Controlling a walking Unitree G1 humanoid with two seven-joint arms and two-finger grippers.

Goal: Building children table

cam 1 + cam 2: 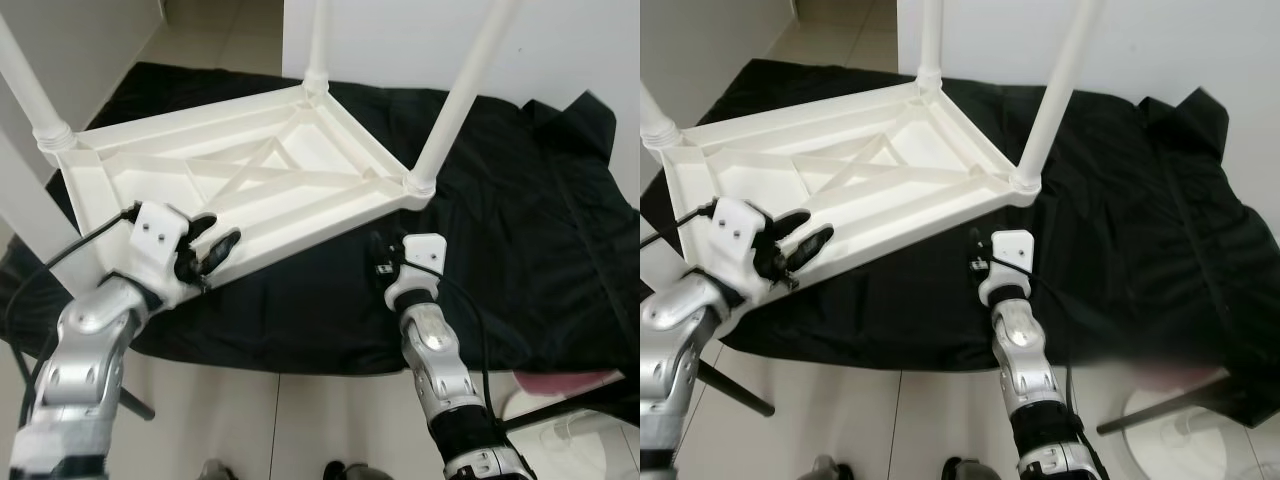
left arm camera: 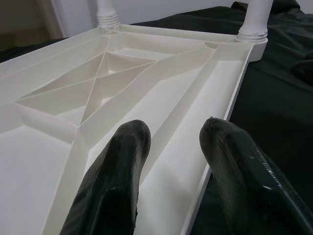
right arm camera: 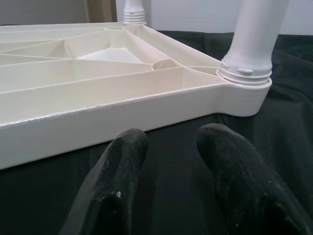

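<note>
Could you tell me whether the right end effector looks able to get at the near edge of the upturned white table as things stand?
Probably yes. The right end effector sits open over the black cloth, just short of the table top's near edge, beside the corner leg. Nothing lies between them.

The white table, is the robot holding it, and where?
Left tool hovers over the upside-down table's underside, just inside the near edge rim, fingers open, not clamped. Right tool holds nothing.

Upside-down table [image 1: 250, 180] is all creamy white, legs [image 1: 462, 90] too, with a ribbed X pattern underneath. It sits on a plain black cloth [image 1: 520, 220] (a bit wrinkly). Floor [image 1: 300, 420] is pale tile, arms silver with black fingers [image 2: 117, 181].
</note>
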